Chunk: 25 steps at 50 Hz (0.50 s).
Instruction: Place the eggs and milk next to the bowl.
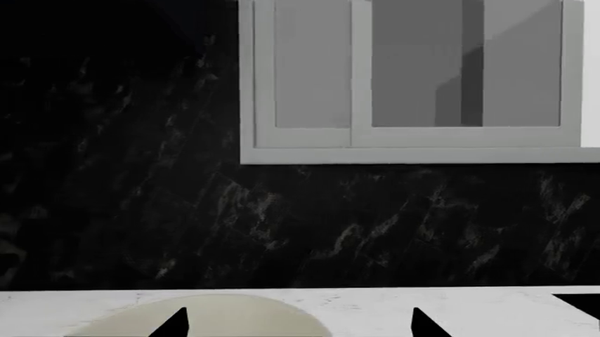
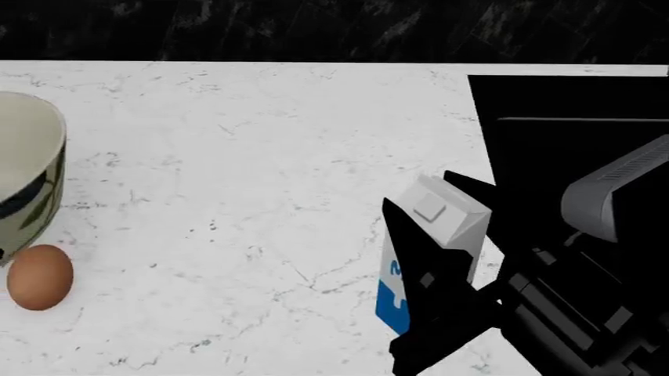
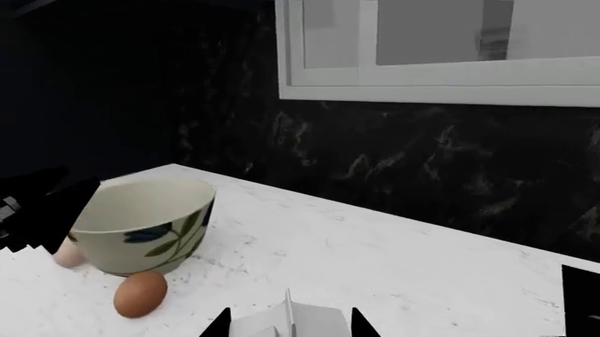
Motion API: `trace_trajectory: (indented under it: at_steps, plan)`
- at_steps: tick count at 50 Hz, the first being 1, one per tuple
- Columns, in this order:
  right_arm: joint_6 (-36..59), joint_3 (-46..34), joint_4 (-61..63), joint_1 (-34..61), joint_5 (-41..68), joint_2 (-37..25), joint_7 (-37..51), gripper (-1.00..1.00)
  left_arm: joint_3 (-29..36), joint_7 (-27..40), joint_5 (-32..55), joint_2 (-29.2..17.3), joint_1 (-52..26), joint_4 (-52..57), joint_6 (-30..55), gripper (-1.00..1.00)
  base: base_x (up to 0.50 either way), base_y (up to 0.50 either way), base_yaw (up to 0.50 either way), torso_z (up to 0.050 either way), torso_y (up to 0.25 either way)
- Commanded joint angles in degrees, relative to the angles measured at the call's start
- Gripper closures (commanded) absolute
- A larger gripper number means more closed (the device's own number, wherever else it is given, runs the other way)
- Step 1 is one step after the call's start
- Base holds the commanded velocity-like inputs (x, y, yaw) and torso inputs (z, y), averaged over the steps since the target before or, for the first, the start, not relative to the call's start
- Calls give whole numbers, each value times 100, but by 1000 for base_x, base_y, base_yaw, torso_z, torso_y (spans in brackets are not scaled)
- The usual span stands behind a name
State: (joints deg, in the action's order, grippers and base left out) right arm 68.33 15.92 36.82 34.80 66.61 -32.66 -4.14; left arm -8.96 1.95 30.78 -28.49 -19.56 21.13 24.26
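At the lower right of the head view, the black right gripper (image 2: 444, 258) reaches in low from the right edge, its fingers clamped on the small white gable-top milk carton (image 2: 444, 235) with a blue lower band (lettering unreadable). Two eggs lie by the large cream leaf-painted bowl (image 3: 145, 221): an orange-brown egg (image 2: 40, 277) touching it, a pale pinkish egg (image 3: 67, 255) half hidden. The left gripper (image 1: 298, 324) shows parted tips.

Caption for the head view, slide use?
Right tool holds the milk over the marble counter; brown egg beside the bowl.
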Motion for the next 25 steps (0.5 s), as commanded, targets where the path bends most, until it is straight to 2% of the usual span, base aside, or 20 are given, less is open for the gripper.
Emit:
trace_trajectory:
  at_steps: [1,25]
  plan:
    - [14,108,70,77,92,-54,-16,100,-35,-20,67,-1,63,33,-19,-100,-1,500,0,0,0]
    - [-36,137,82,32,215,-135,51,100,6,10,72,-13,54,55,-22,-100,-1,500,0,0,1]
